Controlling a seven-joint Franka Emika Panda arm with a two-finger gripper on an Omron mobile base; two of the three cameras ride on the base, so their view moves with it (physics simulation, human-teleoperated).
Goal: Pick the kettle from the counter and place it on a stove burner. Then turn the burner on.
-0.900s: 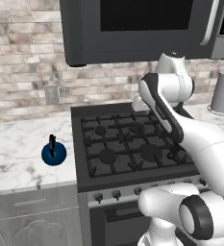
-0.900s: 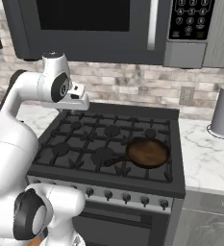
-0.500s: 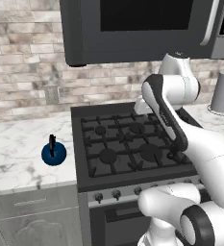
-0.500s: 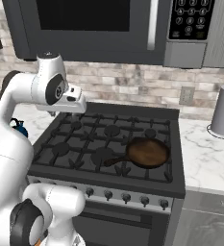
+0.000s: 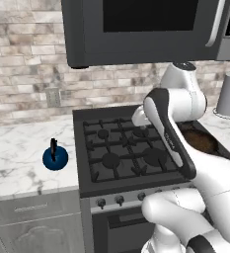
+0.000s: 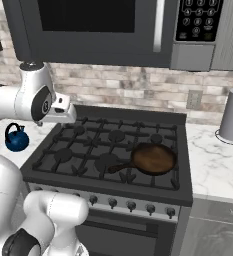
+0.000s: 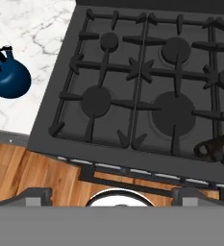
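The kettle (image 5: 55,157) sits upright on the counter (image 5: 18,148) just left of the stove's left edge, well apart from the gripper (image 5: 137,116) raised over the stove's back burners, finger spread impossible to tell.

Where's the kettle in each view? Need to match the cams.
Left base view: kettle at left, on the counter, left of the stove.
Right base view: at the far left edge, beside the arm.
Hand view: upper left, on the marble.
Shared landmark: the stove's left edge, which the kettle sits beside.
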